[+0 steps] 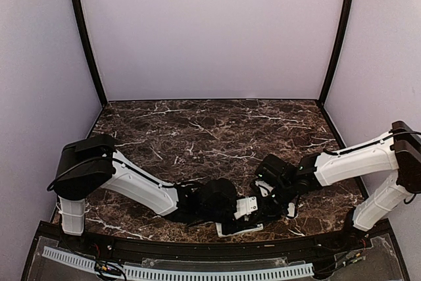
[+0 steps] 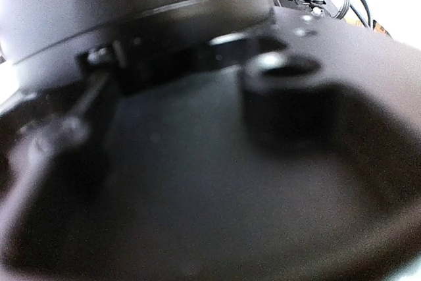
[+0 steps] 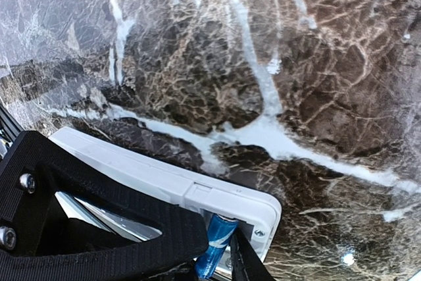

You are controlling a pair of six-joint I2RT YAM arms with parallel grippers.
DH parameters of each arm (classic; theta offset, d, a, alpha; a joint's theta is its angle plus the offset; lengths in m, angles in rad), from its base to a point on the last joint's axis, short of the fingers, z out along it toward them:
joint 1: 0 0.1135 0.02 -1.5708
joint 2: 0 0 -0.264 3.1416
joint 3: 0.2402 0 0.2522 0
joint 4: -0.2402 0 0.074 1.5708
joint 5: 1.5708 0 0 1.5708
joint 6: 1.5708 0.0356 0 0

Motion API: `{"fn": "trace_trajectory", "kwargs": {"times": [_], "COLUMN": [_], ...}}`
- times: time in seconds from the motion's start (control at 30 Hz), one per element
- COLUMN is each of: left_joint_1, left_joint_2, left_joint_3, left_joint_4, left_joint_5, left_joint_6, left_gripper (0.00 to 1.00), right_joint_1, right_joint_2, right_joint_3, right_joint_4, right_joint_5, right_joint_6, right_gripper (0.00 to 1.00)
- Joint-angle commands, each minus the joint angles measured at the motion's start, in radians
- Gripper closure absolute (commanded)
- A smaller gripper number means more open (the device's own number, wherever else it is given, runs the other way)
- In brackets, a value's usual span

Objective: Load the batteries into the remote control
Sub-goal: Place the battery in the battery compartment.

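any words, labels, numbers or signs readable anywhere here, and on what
No text can be read in any view.
remote: plain white, no print showing.
battery: blue, any lettering too blurred to read.
left wrist view: dark and blurred, nothing legible.
top view: everything too small to show print.

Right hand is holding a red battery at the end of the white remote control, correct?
No: the battery is blue, not red, per the right wrist view. The right hand does hold it at the end of the white remote control.
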Motion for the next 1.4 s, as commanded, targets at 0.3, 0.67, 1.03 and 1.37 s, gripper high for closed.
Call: {"fn": "trace_trajectory", "kwargs": {"times": [0.3, 0.67, 1.03, 1.37], "left_joint_1": [-0.023, -0.011, 0.014, 0.039], "left_joint_2": [0.088, -0.004, -0.119, -0.159], "left_joint_3": [0.02, -0.051, -0.071, -0.113], "left_joint_4": [-0.142, -0.097, -0.196, -0.283], "left_joint_5": [-0.012, -0.009, 0.003, 0.008], "left_joint_6": [0.008, -0.013, -0.041, -0.064], "left_gripper": [0.47, 0.28, 0.2, 0.18], "right_joint_1": [0.031, 0.031, 0.03, 0.031], "right_joint_2": [0.038, 0.056, 0.084, 0.063], "right_joint_3": [0.006, -0.028, -0.011, 0.037], "right_joint_4": [0.029, 0.044, 0.038, -0.02], "right_joint_5": [0.226, 0.225, 0.228, 0.235], "right_joint_6": [0.046, 0.049, 0.047, 0.034], "right_gripper": [0.74, 0.85, 0.88, 0.84]}}
